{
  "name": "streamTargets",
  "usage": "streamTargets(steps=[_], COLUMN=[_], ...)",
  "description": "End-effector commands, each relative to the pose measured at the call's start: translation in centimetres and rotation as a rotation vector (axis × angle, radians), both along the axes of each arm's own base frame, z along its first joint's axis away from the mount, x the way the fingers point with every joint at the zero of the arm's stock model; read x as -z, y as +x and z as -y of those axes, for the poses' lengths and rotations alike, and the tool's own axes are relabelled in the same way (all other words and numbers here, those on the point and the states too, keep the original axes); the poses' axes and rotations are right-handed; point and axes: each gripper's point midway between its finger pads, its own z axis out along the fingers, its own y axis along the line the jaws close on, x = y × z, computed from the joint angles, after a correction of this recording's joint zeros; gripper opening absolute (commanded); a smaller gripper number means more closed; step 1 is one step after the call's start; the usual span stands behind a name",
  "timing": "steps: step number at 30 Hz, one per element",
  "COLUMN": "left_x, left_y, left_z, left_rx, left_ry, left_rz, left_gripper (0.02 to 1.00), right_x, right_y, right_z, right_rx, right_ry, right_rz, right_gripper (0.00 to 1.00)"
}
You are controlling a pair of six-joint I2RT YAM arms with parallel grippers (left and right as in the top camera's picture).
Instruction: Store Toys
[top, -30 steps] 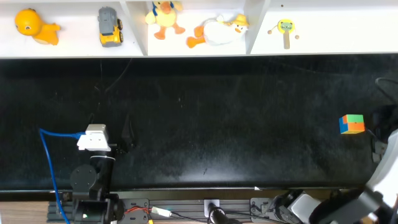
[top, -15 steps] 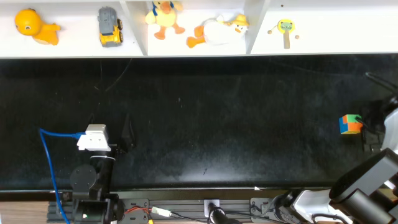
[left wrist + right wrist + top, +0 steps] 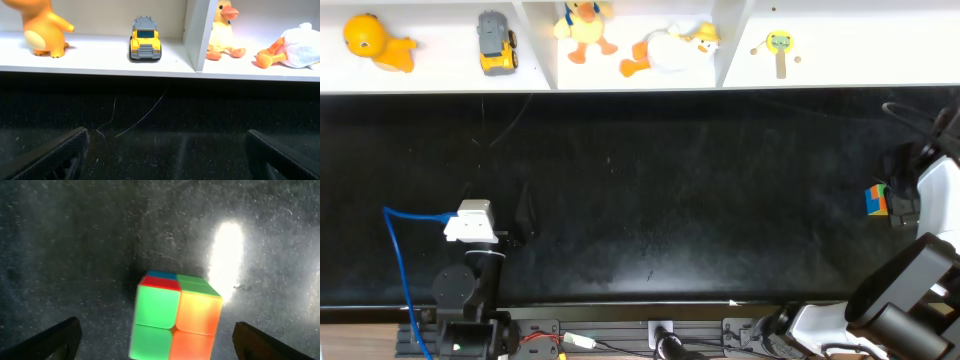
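Observation:
A multicoloured puzzle cube (image 3: 175, 316) rests on the black mat; from above its blue and orange edge (image 3: 875, 199) peeks out at the far right beside the right arm. My right gripper (image 3: 155, 340) hangs above the cube, open, the fingers spread wide on either side of it without touching. My left gripper (image 3: 167, 150) is open near the mat's front left, facing the white shelf (image 3: 100, 62). On the shelf stand an orange dinosaur figure (image 3: 375, 42), a yellow and grey toy truck (image 3: 497, 43), a yellow plush duck (image 3: 584, 28), a white plush duck (image 3: 670, 50) and a small green rattle toy (image 3: 779, 47).
White dividers (image 3: 541, 45) split the shelf into compartments along the mat's far edge. A blue cable (image 3: 400, 250) loops beside the left arm's base. The black mat (image 3: 670, 190) stretches bare between the arms.
The right arm has swung up from the lower right corner and now stands over the cube, covering part of it in the top view. The left arm has kept still.

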Motion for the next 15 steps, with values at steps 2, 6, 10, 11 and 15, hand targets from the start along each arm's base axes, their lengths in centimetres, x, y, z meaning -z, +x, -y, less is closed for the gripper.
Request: streamTargets(steps=[2, 6, 10, 11, 15], left_x=[0.0, 0.0, 0.0, 0.0, 0.0], left_y=[0.0, 0.0, 0.0, 0.0, 0.0], left_z=[0.3, 0.3, 0.3, 0.3, 0.3], left_rx=[0.013, 0.013, 0.013, 0.013, 0.013], left_ry=[-0.008, -0.008, -0.008, -0.008, -0.008], left_rz=[0.006, 0.006, 0.006, 0.006, 0.006], left_gripper=[0.996, 0.998, 0.998, 0.998, 0.998], right_x=[1.6, 2.9, 2.9, 2.9, 2.7], right_y=[-1.2, -1.8, -1.5, -1.3, -0.8], right_z=[-0.4, -0.8, -0.2, -0.1, 0.4], right_rx=[0.019, 0.018, 0.006, 0.004, -0.002], right_ry=[0.004, 0.008, -0.025, -0.029, -0.051], right_rz=[-0.035, -0.042, -0.034, -0.029, -0.012], right_gripper=[0.996, 0.998, 0.982, 0.974, 0.936])
